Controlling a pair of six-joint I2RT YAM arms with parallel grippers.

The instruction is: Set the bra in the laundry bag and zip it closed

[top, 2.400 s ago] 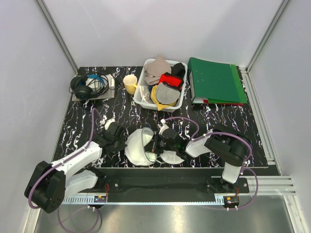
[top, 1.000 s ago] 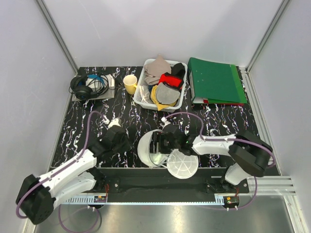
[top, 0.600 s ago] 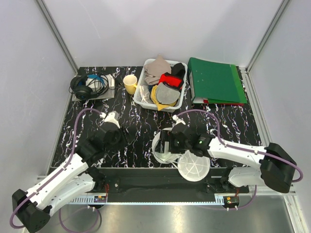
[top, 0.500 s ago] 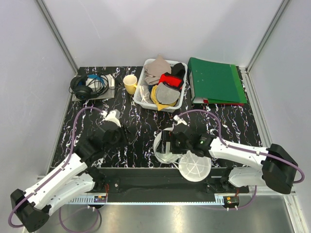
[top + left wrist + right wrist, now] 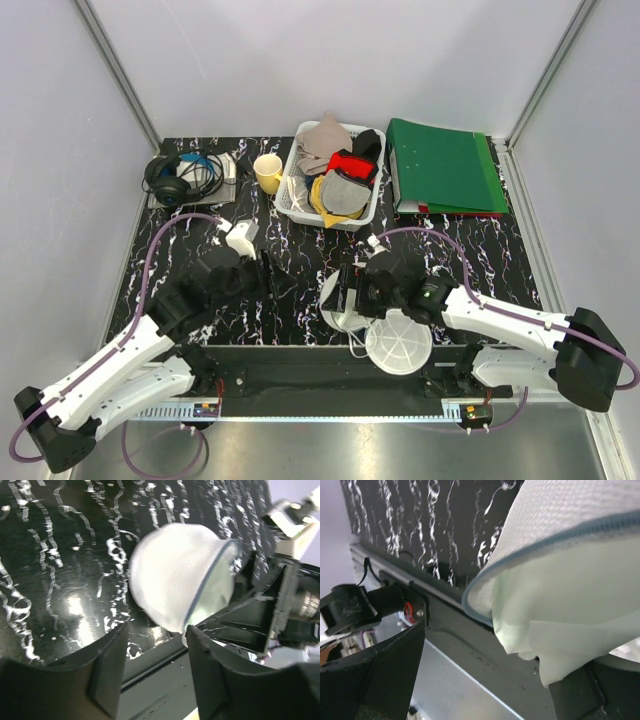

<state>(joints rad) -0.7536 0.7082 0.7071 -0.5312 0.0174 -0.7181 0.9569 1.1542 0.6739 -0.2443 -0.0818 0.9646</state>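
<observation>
The bra [image 5: 560, 625] spills from the laundry bag [image 5: 170, 575] at the near edge of the table [image 5: 300, 215] while our left gripper [image 5: 156, 635] and right gripper [image 5: 504, 649] stand spread, seemingly holding nothing, so we tuck the loose fabric fully behind the zip [image 5: 475, 585] before drawing it shut.

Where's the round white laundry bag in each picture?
Top external: the laundry bag is at the table's near edge, right of the middle.
Left wrist: it is in the middle of the picture, a white mesh dome.
Right wrist: it fills the upper right corner.
Shared landmark: the black white-veined table.
</observation>
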